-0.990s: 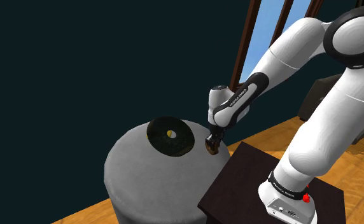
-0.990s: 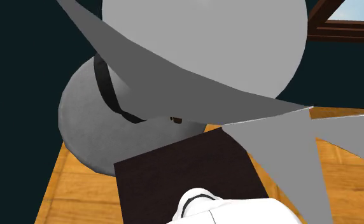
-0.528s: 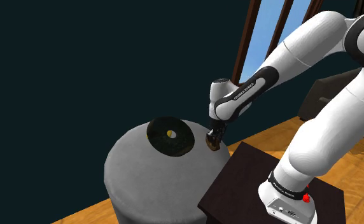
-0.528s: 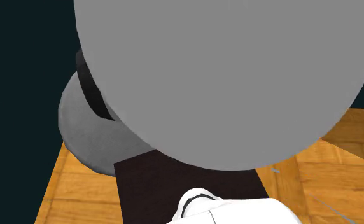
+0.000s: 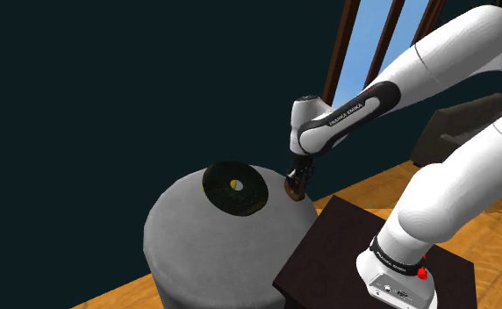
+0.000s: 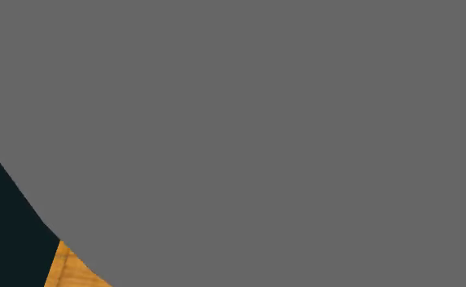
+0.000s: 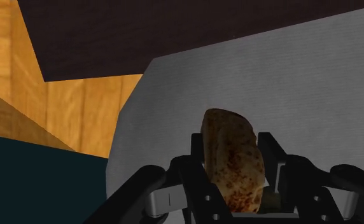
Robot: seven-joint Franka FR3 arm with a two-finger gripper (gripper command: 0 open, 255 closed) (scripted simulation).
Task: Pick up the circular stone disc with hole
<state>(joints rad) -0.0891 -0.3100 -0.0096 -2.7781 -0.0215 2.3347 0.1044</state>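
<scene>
Gripper (image 5: 294,187): centre of shoulder view, pts down. Fingers part closed, clamped on stone disc.
Stone disc (image 7: 231,162): brown, mottled, held edge-on betw. fingers. Hole can't be seen. Sits at grey pouf's right rim in shoulder view; touching or not, can't tell.
Grey pouf (image 5: 197,241): round, lower centre-left.
Dark platter (image 5: 234,188): yellow centre, lies on pouf top, left of gripper, apart.
Stand (image 5: 328,255): dark box, lower right.

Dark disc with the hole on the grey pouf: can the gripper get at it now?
Probably not yet: the disc lies bare close by, but the gripper is clasping a brown mottled lump.
</scene>
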